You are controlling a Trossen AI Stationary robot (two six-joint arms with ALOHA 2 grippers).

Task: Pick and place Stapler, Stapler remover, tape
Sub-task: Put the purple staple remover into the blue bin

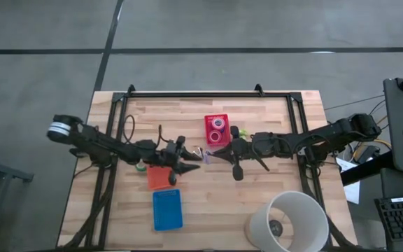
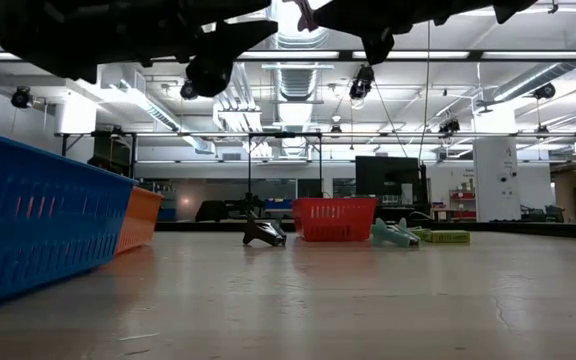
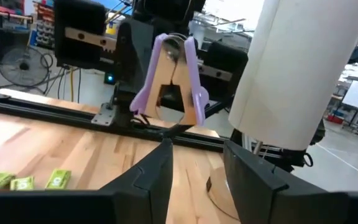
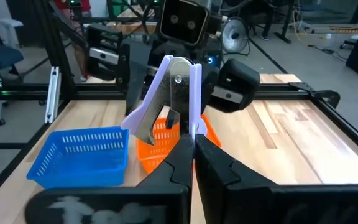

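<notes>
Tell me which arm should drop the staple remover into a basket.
Left. The right gripper is shut on the staple remover, orange basket just ahead; the left gripper is open, empty.

In the high view's centre, the stapler remover (image 1: 203,154) is a tiny purple speck between the grippers. The tape (image 1: 217,131) rolls in the red basket (image 1: 208,120) can be counted: two. The white cylinder (image 1: 290,222) is cut off at the bottom edge. In the low view both arms are cropped by the top edge.
</notes>
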